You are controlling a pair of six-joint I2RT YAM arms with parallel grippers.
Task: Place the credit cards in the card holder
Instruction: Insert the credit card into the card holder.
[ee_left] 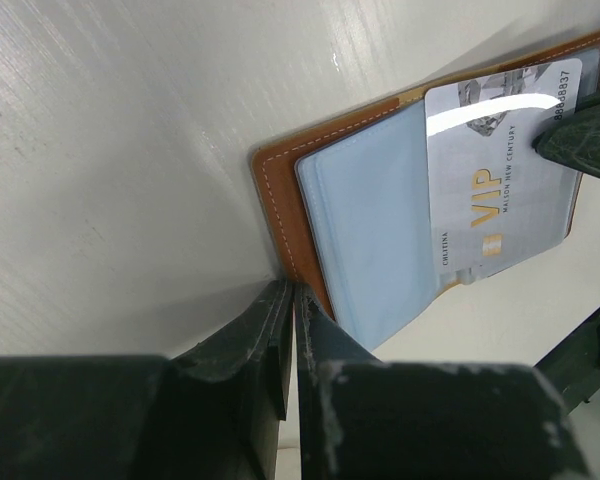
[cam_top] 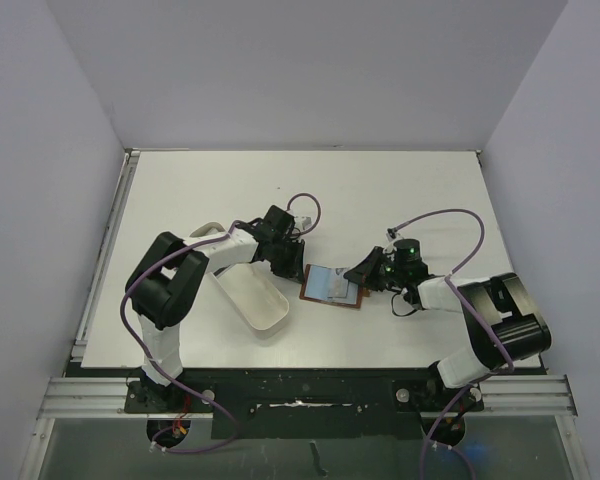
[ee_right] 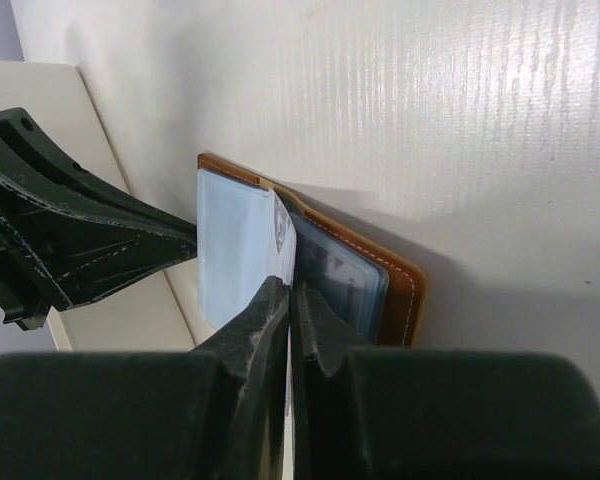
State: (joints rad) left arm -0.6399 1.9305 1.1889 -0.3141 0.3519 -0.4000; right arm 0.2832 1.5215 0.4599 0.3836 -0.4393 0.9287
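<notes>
The brown leather card holder [cam_top: 306,291] lies open on the table between both arms, its pale blue sleeve [ee_left: 365,240] facing up. A silver credit card [ee_left: 500,170] marked VIP lies across it, one end at the sleeve's edge. My right gripper [ee_right: 290,292] is shut on the card's other end [ee_right: 285,228], and one of its fingers [ee_left: 580,135] shows in the left wrist view. My left gripper [ee_left: 292,292] is shut, its tips against the holder's stitched brown edge [ee_left: 280,200]. In the top view the left gripper [cam_top: 298,272] and the right gripper [cam_top: 364,276] flank the holder.
A long white oblong tray [cam_top: 250,295] lies beside the left arm, just left of the holder, and its rim [ee_right: 40,100] shows in the right wrist view. Purple cables loop over both arms. White walls enclose the table.
</notes>
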